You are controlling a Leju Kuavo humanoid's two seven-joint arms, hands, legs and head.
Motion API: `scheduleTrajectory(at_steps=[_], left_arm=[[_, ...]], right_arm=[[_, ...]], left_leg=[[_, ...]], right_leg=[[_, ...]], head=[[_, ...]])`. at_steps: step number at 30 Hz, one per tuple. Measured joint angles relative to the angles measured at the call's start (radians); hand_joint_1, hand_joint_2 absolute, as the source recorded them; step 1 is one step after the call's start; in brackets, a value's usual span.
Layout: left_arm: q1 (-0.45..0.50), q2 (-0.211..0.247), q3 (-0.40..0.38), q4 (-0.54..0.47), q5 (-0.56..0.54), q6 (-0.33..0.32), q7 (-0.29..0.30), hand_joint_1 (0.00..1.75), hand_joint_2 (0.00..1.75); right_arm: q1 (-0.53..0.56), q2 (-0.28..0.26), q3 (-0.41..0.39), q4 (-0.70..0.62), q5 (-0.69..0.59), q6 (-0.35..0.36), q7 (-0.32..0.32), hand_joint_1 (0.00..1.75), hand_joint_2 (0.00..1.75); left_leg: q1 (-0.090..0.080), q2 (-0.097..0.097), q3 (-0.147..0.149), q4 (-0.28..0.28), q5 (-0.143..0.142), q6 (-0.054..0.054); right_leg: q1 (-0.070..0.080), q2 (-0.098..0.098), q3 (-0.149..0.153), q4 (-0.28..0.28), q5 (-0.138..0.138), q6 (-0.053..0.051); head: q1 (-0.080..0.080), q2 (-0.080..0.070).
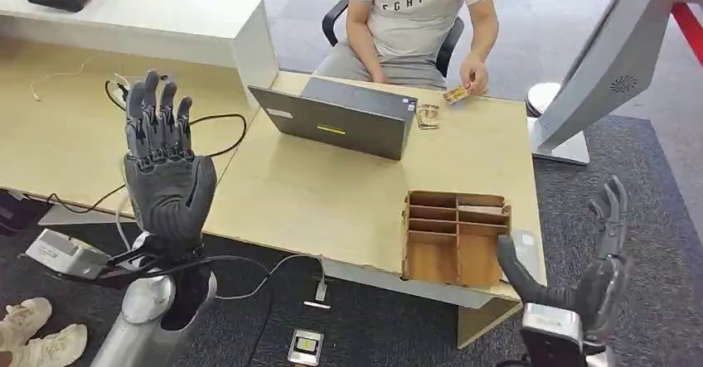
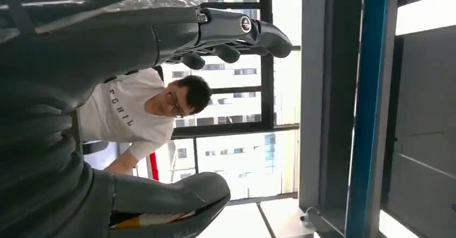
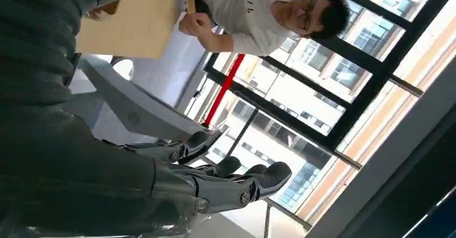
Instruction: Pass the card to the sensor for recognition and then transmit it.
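While the left hand [image 1: 168, 164] is raised over the surface [image 1: 332, 193] with fingers spread and empty, the right hand [image 1: 593, 259] hangs open beside the wooden organizer [image 1: 455, 236]. A seated person [image 1: 419, 15] holds the card [image 1: 455, 94] at the far edge, to the right of the laptop [image 1: 340, 117].

A big light wood table [image 1: 332, 193] stands in the middle of the room. Under it, the floor has a dark grey carpet [image 1: 655, 243]. Behind the table, a person [image 1: 414, 19] sits in a black chair [image 1: 452, 40]. To the left of the table is a white counter [image 1: 166, 23]. To the right of the table stands a tall grey stand [image 1: 605, 69] on a white base. Far behind the table are big windows [image 3: 301, 87] with black frames, and bright daylight comes in.
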Motion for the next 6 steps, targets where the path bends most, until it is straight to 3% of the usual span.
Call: scheduleTrajectory(at_steps=[3,6], left_arm=[[0.009,0.005,0.0,-0.005,-0.005,0.013,0.002,0.0,1.75],[0.024,0.009,0.002,-0.018,-0.016,0.041,0.006,0.0,1.75]], right_arm=[[0.045,0.021,-0.032,-0.067,-0.099,0.0,-0.082,0.0,1.75],[0.066,0.03,-0.042,-0.112,-0.134,0.0,-0.095,0.0,1.75]], left_leg=[[0.0,0.001,0.0,0.0,0.0,0.0],[0.0,0.001,0.0,0.0,0.0,0.0]], right_leg=[[0.0,0.0,0.0,0.0,0.0,0.0],[0.0,0.0,0.0,0.0,0.0,0.0]], head=[[0.0,0.0],[0.0,0.0]])
